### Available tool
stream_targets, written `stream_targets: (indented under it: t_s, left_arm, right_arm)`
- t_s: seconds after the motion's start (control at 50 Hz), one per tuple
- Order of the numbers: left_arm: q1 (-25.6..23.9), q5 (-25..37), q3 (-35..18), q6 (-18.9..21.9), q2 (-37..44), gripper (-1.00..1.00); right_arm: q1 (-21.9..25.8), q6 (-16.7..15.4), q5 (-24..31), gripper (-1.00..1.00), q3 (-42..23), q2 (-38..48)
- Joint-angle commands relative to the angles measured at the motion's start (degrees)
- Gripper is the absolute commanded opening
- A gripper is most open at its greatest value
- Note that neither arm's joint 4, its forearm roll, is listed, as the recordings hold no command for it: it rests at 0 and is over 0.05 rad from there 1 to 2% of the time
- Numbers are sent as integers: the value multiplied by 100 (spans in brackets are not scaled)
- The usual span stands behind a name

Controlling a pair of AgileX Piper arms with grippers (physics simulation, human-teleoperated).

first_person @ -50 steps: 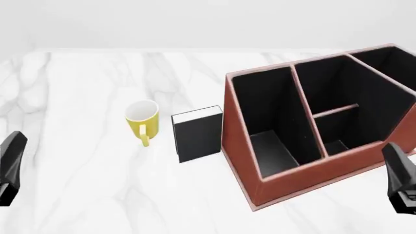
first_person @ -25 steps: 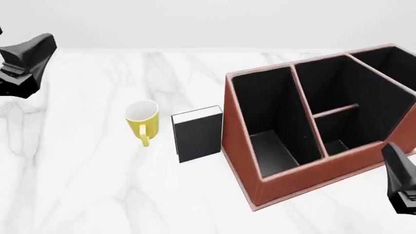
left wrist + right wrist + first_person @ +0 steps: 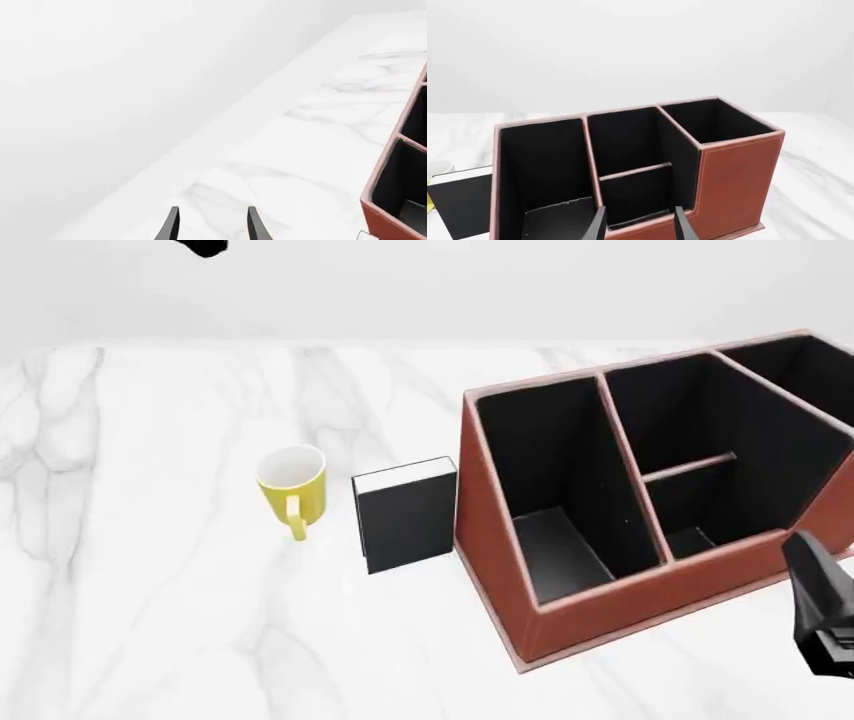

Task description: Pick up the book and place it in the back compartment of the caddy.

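Note:
The black book (image 3: 407, 515) with white page edges stands upright on the marble table between the yellow mug (image 3: 291, 490) and the caddy (image 3: 501, 570). The reddish-brown caddy has black-lined cells. Its small cell between the short cross-bar and the low rim (image 3: 694, 530) holds nothing. In the right wrist view my right gripper (image 3: 639, 227) is open and empty, facing that cell (image 3: 634, 197), with the book (image 3: 464, 200) off to one side. My left gripper (image 3: 212, 227) is open and empty, high over bare table beside the caddy (image 3: 393, 200).
The marble table (image 3: 160, 620) stretches left of the mug to a white wall. My right arm's black body (image 3: 821, 625) sits at the front right, just in front of the caddy's low rim. A dark bit of the left arm (image 3: 203, 246) shows at the top left.
My left arm has risen from the lower left edge to the top left, nearly leaving the front view. The right arm, book, mug and caddy have not moved.

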Motion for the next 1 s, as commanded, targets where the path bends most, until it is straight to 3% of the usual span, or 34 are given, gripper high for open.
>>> stream_targets:
  t_s: [0.02, 0.08, 0.18, 0.24, 0.26, 0.28, 0.34, 0.36, 0.5, 0.66, 0.88, 1.0]
  left_arm:
    - [-579, 886, -1048, 795, 843, 100]
    - [-1007, 1159, -1002, 887, 853, 100]
    - [-1166, 1181, -785, 1033, 1108, 100]
    - [-1049, 1018, -558, 1047, 1290, 100]
    - [-983, 867, -177, 1399, 1381, 100]
    - [-983, 863, -171, 1399, 1379, 100]
    - [-1268, 968, -100, 1073, 1273, 100]
    - [-1256, 850, -10, 1194, 1233, 100]
    - [-1414, 1156, -233, 1057, 1289, 100]
    - [-1715, 1818, -576, 617, 1384, 100]
    - [-1672, 1666, -372, 592, 1461, 100]
    - [-1600, 1411, -5, 565, 1619, 100]
  right_arm:
    - [12, 10, -57, 100, 3, 61]
    - [14, 7, -46, 100, 3, 51]
    - [11, 8, -38, 100, 4, 40]
    - [14, 5, -40, 100, 6, 45]
    - [12, 7, -37, 100, 6, 43]
    - [12, 7, -37, 100, 6, 43]
    - [11, 6, -44, 100, 7, 53]
    - [13, 3, -54, 100, 8, 66]
    - [7, 2, -36, 100, 8, 50]
    - [9, -3, -65, 100, 8, 81]
    - [12, 6, -32, 100, 6, 34]
    - [6, 1, -16, 100, 6, 19]
